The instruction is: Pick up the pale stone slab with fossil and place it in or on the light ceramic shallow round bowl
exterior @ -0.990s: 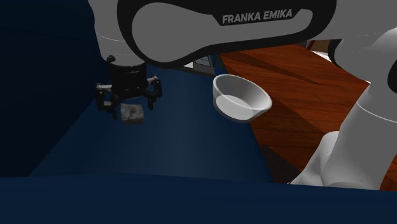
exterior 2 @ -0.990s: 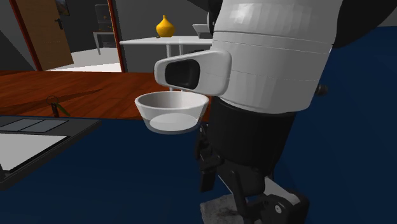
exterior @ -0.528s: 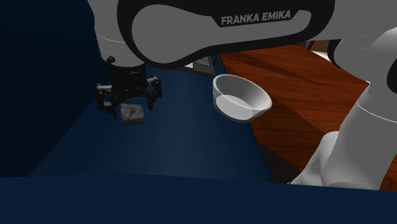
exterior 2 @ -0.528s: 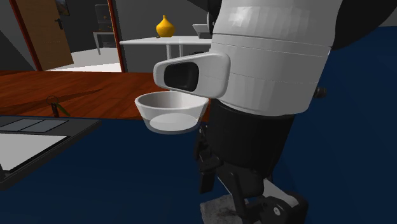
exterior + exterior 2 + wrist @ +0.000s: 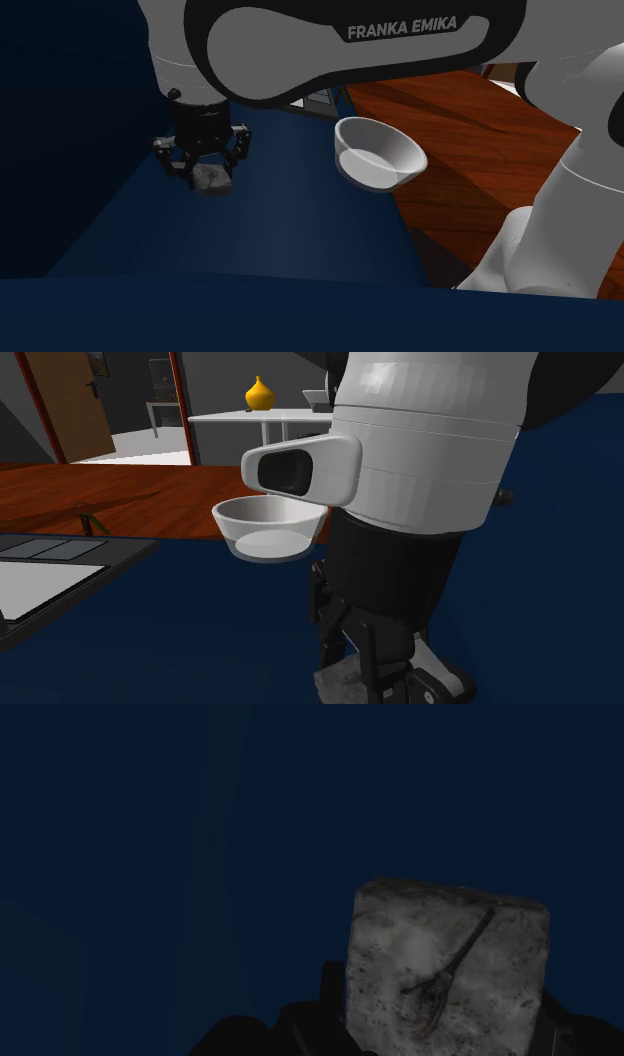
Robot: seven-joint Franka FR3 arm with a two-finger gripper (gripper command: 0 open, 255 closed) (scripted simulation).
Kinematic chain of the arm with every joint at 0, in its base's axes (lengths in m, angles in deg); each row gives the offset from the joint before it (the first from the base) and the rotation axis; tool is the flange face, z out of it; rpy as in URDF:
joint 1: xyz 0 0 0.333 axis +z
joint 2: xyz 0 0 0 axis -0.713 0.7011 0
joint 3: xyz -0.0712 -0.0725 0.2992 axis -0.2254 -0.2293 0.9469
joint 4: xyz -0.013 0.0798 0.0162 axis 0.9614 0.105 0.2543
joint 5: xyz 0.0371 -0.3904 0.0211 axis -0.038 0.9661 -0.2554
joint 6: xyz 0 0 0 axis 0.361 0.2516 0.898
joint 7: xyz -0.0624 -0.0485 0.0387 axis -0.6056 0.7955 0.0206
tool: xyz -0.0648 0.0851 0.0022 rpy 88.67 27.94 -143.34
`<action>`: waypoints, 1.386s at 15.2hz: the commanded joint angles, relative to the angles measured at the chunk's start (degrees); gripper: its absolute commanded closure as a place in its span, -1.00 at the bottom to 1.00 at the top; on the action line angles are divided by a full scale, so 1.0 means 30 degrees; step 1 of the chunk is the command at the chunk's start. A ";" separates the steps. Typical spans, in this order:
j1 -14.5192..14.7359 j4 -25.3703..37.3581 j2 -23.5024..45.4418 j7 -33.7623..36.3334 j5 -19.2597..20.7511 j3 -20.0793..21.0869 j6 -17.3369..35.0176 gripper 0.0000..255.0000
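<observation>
The pale grey stone slab (image 5: 450,969), marked with a dark fossil imprint, rests on the dark blue surface (image 5: 270,220). My gripper (image 5: 207,180) stands straight over it, and the black fingers (image 5: 335,994) press against its two sides, shut on it. In the second exterior view the gripper (image 5: 385,687) is at the bottom edge, with a corner of the slab (image 5: 335,680) showing beside it. The light shallow round bowl (image 5: 378,152) sits apart from the slab, toward the shoulder view's right, near the blue surface's edge. In the second exterior view the bowl (image 5: 268,527) is to the left of the arm.
Red-brown wooden floor (image 5: 470,120) lies beyond the bowl. A dark flat panel with pale insets (image 5: 50,567) sits at the second exterior view's left. Far back are a white table with a yellow gourd (image 5: 259,394) and a wooden door (image 5: 70,402). The arm's white base (image 5: 545,240) fills the shoulder view's right.
The fingers, spread wide on both sides of the slab before, have drawn in and now clasp it. The hand has stayed in place above the slab; the bowl has not moved.
</observation>
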 commanded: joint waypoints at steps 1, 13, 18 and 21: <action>0.0000 0.0001 -0.0001 0.0000 0.0000 0.0000 0.0001 1.00; 0.0267 0.3290 0.0377 -0.0199 0.0121 0.0098 -0.2948 1.00; 0.0499 0.5126 0.0803 -0.0231 0.0332 0.0154 -0.4413 1.00; 0.0694 0.6368 0.1153 -0.0237 0.0518 0.0190 -0.5347 1.00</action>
